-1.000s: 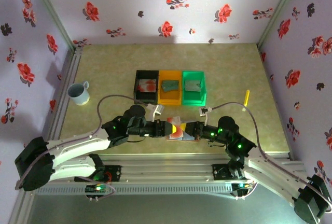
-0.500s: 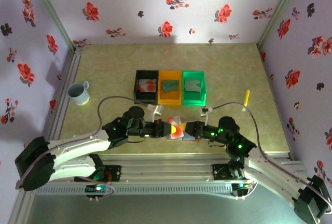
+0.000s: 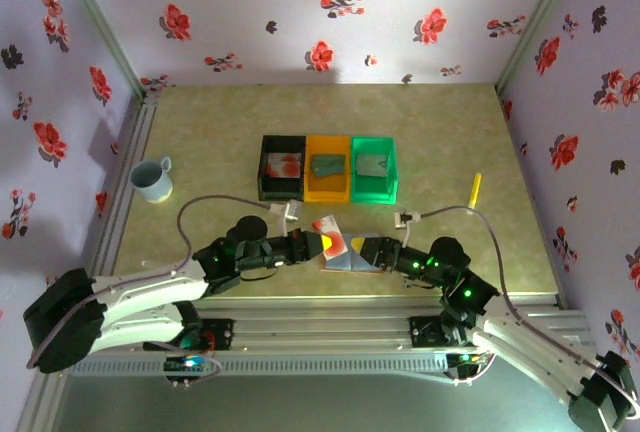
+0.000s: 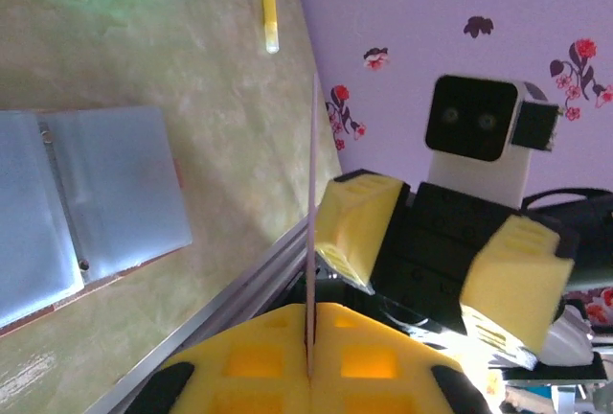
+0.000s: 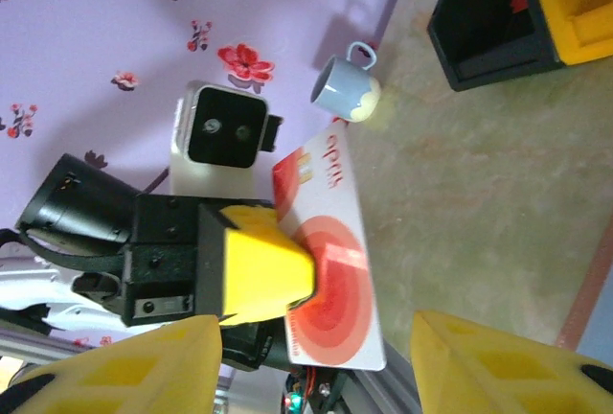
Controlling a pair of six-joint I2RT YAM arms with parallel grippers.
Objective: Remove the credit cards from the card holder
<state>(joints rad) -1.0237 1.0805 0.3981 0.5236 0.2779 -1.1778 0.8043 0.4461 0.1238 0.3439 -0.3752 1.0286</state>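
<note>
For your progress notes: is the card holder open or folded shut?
Open: the card holder lies spread flat, both blue-grey inner pages showing.

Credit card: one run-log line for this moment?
left pincer shut on credit card | right pincer open | card holder lying open

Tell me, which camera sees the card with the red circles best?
The right wrist view: the card faces it, red circles plain. The left wrist view catches its thin edge; the top view shows it tiny.
</note>
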